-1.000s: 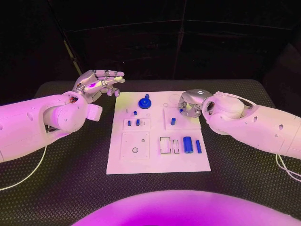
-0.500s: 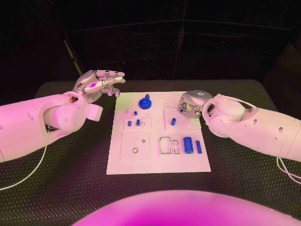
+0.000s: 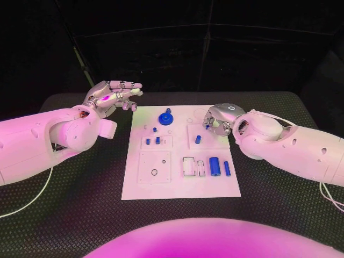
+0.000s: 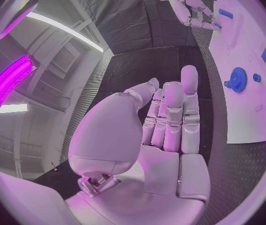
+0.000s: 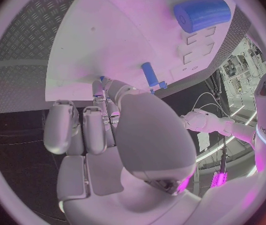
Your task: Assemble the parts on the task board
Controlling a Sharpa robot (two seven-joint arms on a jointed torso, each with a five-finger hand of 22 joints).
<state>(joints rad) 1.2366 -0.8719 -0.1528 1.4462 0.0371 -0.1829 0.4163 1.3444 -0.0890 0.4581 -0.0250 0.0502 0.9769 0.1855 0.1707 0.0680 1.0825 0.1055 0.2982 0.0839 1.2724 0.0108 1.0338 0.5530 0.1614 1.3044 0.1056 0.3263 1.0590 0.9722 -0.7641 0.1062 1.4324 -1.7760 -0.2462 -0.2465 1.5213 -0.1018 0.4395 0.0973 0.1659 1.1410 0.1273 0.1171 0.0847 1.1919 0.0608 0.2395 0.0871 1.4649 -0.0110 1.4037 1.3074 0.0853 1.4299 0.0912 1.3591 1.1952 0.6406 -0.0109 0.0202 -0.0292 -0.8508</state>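
— How many boards on the black desk (image 3: 79,215)?
— Just one white task board (image 3: 180,185), flat in the middle.
— And blue parts?
— One round gear (image 3: 166,116) standing at the far end. One fat cylinder (image 3: 215,164) with one thin bar (image 3: 227,167) right beside it. One short peg (image 3: 198,138) near the middle. Two small blocks (image 3: 152,141) side by side on the left half.
— Left robot hand (image 3: 112,94)?
— Up off the board's far left corner, fingers straight and close together, holding nothing.
— Right robot hand (image 3: 217,119)?
— Down on the board's far right part, fingers curled in. Cannot tell if pinching anything. Hides that bit of board.
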